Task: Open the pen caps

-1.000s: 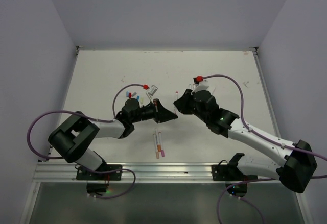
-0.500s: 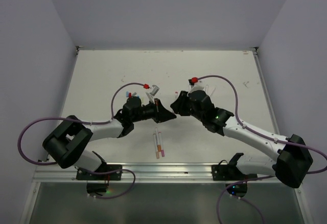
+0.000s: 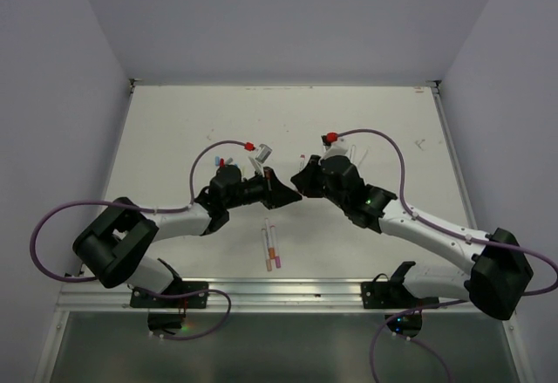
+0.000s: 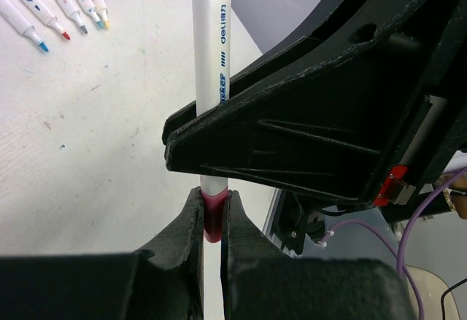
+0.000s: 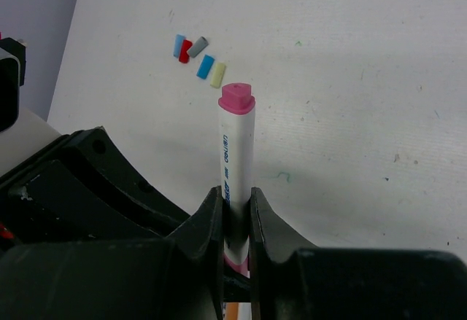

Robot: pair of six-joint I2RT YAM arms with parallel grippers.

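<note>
- Left wrist: your left hand [image 4: 212,205] pinches the pink cap [image 4: 212,221]; your right hand [image 5: 235,207] clamps the pen [image 5: 236,145].
- Tug off the 6 o'clock line and that thin pinch may slip.

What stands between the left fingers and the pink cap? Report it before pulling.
Nothing visible does. The left fingers are shut directly on the pink cap, with no gap and nothing wedged in between. The right fingers clamp the same pen by its white barrel, just beyond the cap.
</note>
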